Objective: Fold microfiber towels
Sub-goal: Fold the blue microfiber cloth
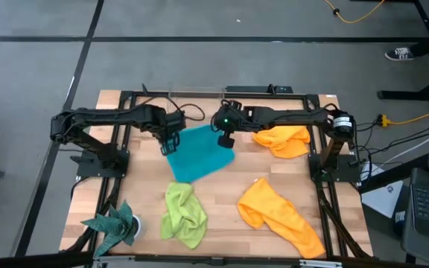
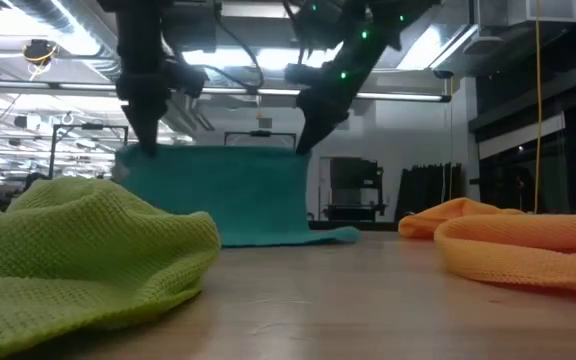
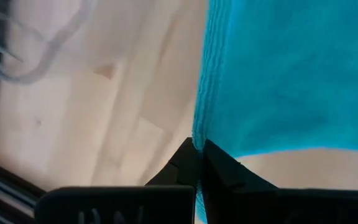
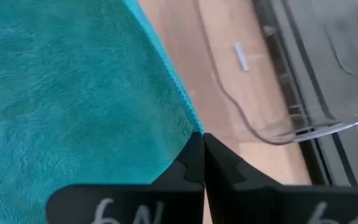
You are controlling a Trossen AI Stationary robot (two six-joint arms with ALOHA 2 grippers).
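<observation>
Left gripper (image 1: 169, 144) and right gripper (image 1: 226, 139) each pinched closed on an upper corner of the turquoise-blue plush microfiber towel (image 1: 198, 152), lifted, its lower edge on the wooden table (image 1: 229, 179).

i am working in a big lab room: bare pipes (image 2: 28, 20) up high, long ceiling lights (image 2: 58, 85), grey floor (image 1: 199, 67) with cables (image 1: 415, 115)

Green towel (image 2: 78, 250) cut off by frame edge.

Left tool (image 1: 169, 144) and right tool (image 1: 226, 138) clamped shut, raised, arms reaching inward
</observation>
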